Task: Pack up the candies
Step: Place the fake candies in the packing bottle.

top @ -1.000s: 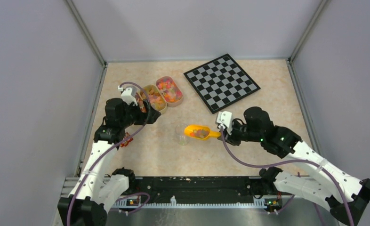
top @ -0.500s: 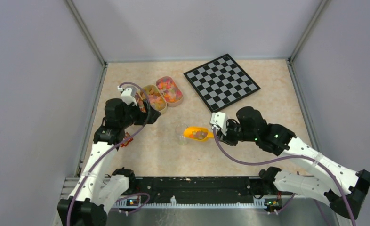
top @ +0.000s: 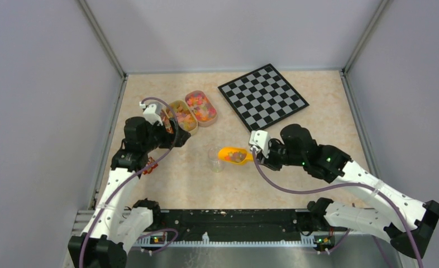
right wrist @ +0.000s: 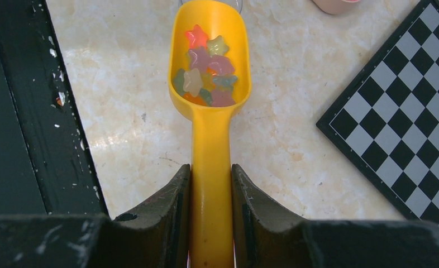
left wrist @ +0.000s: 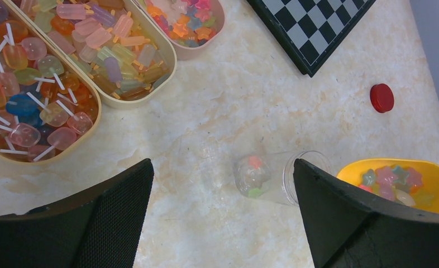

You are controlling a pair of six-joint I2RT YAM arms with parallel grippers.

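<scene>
My right gripper point(top: 257, 156) is shut on the handle of the yellow-orange scoop point(top: 234, 154). The scoop holds several small star-shaped candies point(right wrist: 206, 75), and its tip sits at the mouth of the small clear jar point(top: 216, 159). The jar point(left wrist: 267, 177) stands lidless with a few candies point(left wrist: 254, 167) at its bottom. Its red lid point(left wrist: 382, 97) lies on the table beyond it. More star candies fill the pink tray point(top: 201, 108). My left gripper point(top: 172, 137) is open and empty, to the left of the jar; in the left wrist view the jar sits just inside its right finger point(left wrist: 340, 218).
Two beige trays point(top: 182, 116) point(left wrist: 38, 84) of larger sweets sit beside the pink tray at the back left. A chessboard point(top: 262, 97) lies at the back right. The black front rail point(right wrist: 16, 111) runs along the near edge.
My right gripper has barely moved with the loaded scoop, its tip already at the jar's mouth. The left arm has not moved.
</scene>
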